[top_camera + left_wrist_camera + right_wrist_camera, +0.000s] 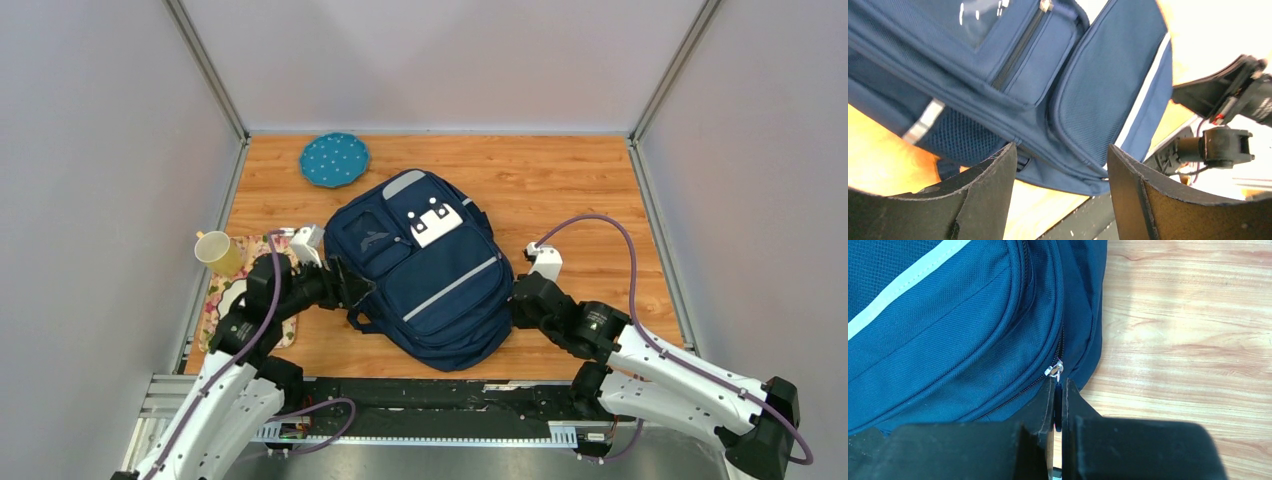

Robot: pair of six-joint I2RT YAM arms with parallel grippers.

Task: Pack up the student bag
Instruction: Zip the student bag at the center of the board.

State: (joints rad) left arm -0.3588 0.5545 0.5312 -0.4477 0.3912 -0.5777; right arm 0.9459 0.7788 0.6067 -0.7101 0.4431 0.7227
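large navy blue fabric backpack (430, 280) lies flat mid wooden table (570, 180), front up, grey stripe and white patch showing. left gripper (1060, 152) at its left edge, jaws spread wide. right gripper (1059, 384) at the right edge, jaws pressed together just below the silver zipper pull (1054, 370) - can't tell if pinched. round teal dotted plate (334, 159) behind the bag - yellow mug (216, 252) on floral mat (212, 305) at left.
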